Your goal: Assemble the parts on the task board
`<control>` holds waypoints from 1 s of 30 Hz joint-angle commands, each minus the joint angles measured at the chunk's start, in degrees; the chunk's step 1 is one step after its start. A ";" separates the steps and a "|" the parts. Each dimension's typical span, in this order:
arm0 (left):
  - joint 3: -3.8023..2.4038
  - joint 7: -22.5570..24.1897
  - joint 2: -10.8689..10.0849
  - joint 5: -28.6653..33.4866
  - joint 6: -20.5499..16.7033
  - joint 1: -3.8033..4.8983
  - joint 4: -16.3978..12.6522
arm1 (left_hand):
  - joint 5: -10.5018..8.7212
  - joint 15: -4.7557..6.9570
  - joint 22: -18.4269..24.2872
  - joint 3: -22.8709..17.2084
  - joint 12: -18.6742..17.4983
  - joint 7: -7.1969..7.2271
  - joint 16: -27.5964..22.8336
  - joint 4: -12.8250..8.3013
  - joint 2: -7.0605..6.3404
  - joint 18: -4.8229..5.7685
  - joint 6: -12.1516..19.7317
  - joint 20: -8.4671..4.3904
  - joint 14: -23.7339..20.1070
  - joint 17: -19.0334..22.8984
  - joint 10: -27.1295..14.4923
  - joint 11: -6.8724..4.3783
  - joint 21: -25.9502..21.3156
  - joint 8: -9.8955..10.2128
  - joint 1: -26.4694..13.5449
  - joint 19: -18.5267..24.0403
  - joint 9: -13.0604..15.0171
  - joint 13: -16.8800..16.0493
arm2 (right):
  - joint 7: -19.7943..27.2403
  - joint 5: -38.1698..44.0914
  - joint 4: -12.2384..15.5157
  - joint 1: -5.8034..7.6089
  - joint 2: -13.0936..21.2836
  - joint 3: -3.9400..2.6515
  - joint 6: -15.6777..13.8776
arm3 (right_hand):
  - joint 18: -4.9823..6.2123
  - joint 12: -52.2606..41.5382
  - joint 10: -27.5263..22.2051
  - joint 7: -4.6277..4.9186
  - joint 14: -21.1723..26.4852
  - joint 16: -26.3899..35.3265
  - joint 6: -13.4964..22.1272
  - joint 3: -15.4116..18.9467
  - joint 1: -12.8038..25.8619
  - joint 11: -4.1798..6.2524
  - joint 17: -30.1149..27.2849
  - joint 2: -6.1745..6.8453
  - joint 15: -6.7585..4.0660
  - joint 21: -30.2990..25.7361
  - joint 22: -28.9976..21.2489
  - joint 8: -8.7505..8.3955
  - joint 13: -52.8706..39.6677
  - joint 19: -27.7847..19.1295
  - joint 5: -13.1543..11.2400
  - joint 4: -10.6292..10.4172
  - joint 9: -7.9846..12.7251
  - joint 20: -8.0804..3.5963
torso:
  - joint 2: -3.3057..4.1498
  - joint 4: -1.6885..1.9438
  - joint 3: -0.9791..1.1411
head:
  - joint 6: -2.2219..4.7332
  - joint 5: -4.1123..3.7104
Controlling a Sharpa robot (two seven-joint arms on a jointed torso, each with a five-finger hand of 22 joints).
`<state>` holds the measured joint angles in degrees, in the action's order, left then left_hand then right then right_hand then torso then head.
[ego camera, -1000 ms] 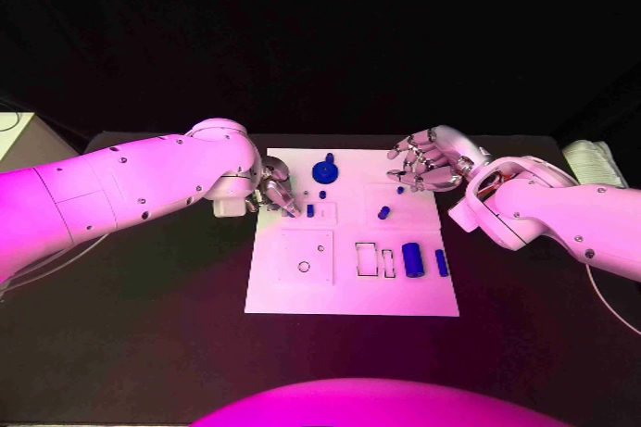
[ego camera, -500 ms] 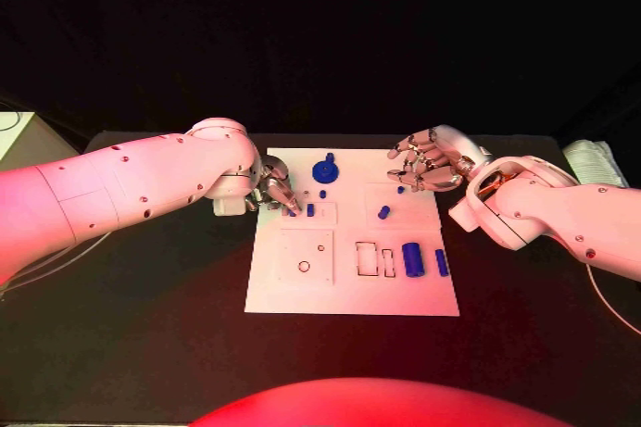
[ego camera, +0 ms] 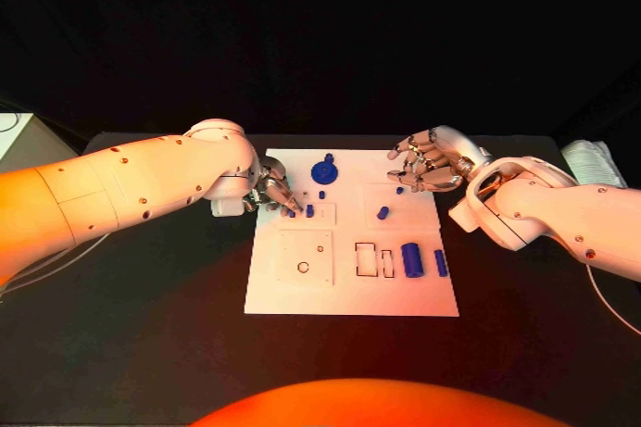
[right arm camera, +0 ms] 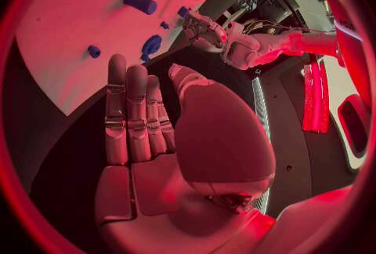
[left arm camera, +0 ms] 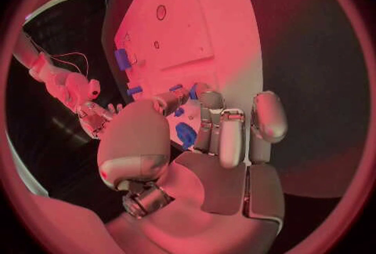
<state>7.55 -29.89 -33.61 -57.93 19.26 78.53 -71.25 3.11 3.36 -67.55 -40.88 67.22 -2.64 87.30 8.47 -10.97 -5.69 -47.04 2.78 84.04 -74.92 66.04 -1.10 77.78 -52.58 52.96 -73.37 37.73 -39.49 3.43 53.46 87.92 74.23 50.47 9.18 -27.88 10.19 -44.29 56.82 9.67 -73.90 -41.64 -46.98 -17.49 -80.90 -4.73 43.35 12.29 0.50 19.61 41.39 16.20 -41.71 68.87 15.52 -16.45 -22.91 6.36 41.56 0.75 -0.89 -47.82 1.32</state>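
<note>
Parts sit scattered on the task board, mid-counter. Small, rigid, likely light and slick; pinch across the short sides. Left hand hovers over a small blue peg near the board's left edge. Right hand released, holding nothing.

One task board, about eight blue parts, two hands.

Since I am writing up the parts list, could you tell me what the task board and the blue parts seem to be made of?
Task board: likely rigid plastic, matte white, flat with crisp cut-out recesses. Blue parts, such as the cylinder: probably moulded or printed plastic, uniform opaque blue with a slight sheen.
</note>
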 commanded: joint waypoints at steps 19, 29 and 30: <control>-0.64 0.01 -1.37 -0.65 -4.12 -0.83 -1.26 | -0.16 0.60 -0.33 11.07 0.76 -0.16 -0.10 6.58 -0.71 0.44 -0.18 -0.16 4.02 -9.36 0.16 0.16 -0.45 -1.10 -0.39 -0.42 -1.60 -0.17 | 0.63 0.12 0.04 -0.16 0.08 0.00 0.42 | 0.22 -0.34 -0.42 0.09 -0.31 0.25 0.33 -0.40 0.65 -0.15 0.11 -0.14 0.02 -0.26 -0.11 0.29 0.11 0.47 0.21 0.04 0.11 0.11 | 0.01 -0.01 -0.04 | 0.46 -0.29; -2.19 0.99 -2.99 1.24 -9.85 -0.85 -3.21 | -0.13 0.38 1.82 12.90 -0.53 -0.43 -0.95 7.81 -0.27 -0.03 0.63 -0.02 3.37 -7.77 -1.65 0.42 -1.88 -1.09 1.39 1.29 -2.03 2.40 | 0.66 0.11 0.04 -0.27 0.11 0.00 0.41 | 0.22 -0.34 -0.42 0.09 -0.31 0.25 0.33 -0.40 0.65 -0.15 0.11 -0.14 0.02 -0.26 -0.11 0.29 0.11 0.47 0.21 0.04 0.11 0.11 | -0.01 0.02 0.03 | 0.71 -0.48; -2.48 1.11 -3.29 1.61 -10.36 -0.85 -3.55 | -0.13 0.38 1.85 12.92 -0.54 -0.44 -0.96 7.82 -0.25 -0.04 0.65 -0.02 3.36 -7.75 -1.67 0.42 -1.90 -1.09 1.42 1.32 -2.04 2.42 | 0.67 0.11 0.04 -0.28 0.12 0.00 0.40 | 0.22 -0.34 -0.42 0.09 -0.31 0.25 0.33 -0.40 0.65 -0.15 0.11 -0.14 0.02 -0.26 -0.11 0.29 0.11 0.47 0.21 0.04 0.11 0.11 | 0.00 0.01 0.01 | 0.76 -0.49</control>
<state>5.14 -29.55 -36.76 -57.57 12.29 77.66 -74.39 3.11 3.57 -65.64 -28.18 66.77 -3.15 86.52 16.31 -11.12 -5.70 -46.67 2.83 83.83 -74.92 64.48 -0.60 75.98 -53.43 54.03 -72.30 35.69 -36.95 3.48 53.45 87.91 74.00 50.55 9.19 -27.88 10.19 -44.29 56.85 9.67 -73.90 -41.64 -46.98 -17.49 -80.90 -4.76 43.40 12.29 0.50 19.61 41.34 16.19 -41.65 68.86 15.52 -16.45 -22.85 6.37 41.54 0.76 -0.90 -47.15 0.86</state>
